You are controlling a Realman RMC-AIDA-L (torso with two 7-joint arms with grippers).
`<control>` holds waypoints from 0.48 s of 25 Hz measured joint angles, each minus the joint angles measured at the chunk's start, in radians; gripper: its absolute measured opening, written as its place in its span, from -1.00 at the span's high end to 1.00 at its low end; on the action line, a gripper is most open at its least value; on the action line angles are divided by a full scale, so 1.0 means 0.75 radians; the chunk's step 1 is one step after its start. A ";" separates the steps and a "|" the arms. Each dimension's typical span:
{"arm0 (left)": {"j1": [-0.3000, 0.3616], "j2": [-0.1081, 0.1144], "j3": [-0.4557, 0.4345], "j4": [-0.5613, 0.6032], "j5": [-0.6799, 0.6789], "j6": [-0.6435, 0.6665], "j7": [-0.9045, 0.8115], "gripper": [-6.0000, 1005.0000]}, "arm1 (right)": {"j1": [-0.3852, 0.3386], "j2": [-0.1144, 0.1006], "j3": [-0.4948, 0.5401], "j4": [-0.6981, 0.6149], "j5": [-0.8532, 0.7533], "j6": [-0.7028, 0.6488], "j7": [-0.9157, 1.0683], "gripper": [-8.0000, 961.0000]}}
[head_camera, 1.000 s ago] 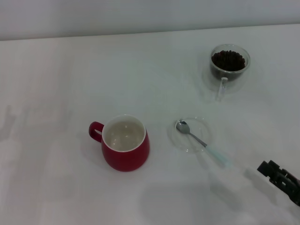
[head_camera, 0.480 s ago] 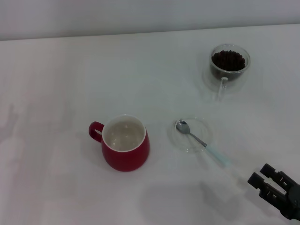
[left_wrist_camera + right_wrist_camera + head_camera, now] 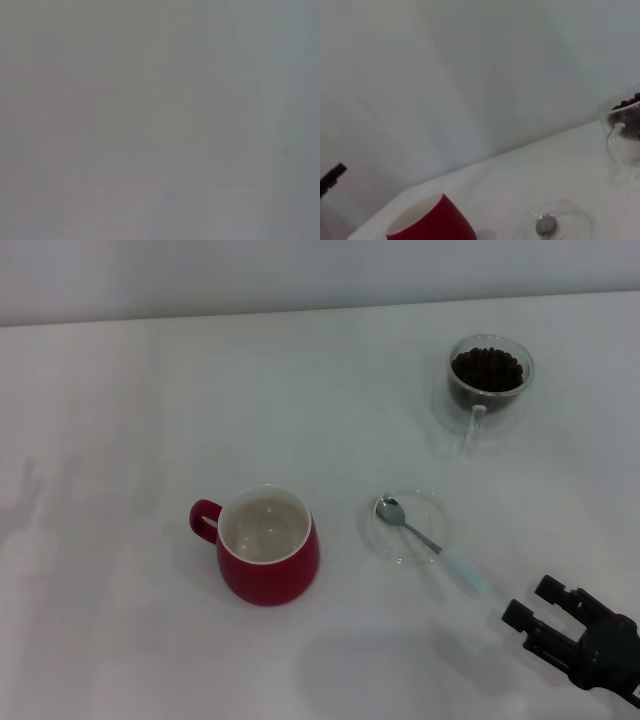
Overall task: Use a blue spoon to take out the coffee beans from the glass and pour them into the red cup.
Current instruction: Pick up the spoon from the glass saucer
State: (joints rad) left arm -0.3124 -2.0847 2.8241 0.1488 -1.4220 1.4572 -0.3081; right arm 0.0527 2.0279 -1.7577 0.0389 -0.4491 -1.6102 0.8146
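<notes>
The blue spoon (image 3: 424, 538) lies with its metal bowl on a clear saucer (image 3: 426, 507), its pale handle pointing over the rim toward the front right. My right gripper (image 3: 532, 602) hovers open near the front right of the table, a short way beyond the handle's end and not touching it. The red cup (image 3: 267, 550) stands left of the saucer, its white inside bare. The glass (image 3: 490, 380) stands at the back right, holding coffee beans (image 3: 487, 367). The right wrist view shows the red cup (image 3: 427, 222), the spoon's bowl (image 3: 546, 224) and the glass (image 3: 624, 132). My left gripper is out of sight.
The white table (image 3: 150, 420) runs back to a pale wall. The left wrist view is a blank grey surface. A dark tip (image 3: 332, 176) pokes in at one edge of the right wrist view; I cannot tell what it is.
My right gripper has come in from the right edge toward the spoon's handle end, and its two fingers now show spread apart. Cup, glass and spoon have not moved.
</notes>
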 joint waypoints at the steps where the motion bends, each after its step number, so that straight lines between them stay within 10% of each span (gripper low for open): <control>1: 0.000 0.000 0.000 0.000 0.000 0.000 0.000 -0.78 | 0.006 0.000 0.000 -0.001 -0.004 0.007 0.003 -0.75; 12: -0.001 0.000 0.005 0.003 0.000 0.000 0.000 -0.78 | 0.032 0.000 -0.002 -0.086 -0.057 0.089 -0.115 -0.75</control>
State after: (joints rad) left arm -0.3130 -2.0847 2.8281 0.1508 -1.4220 1.4572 -0.3084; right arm 0.0766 2.0279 -1.7595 -0.0254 -0.4919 -1.5432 0.7286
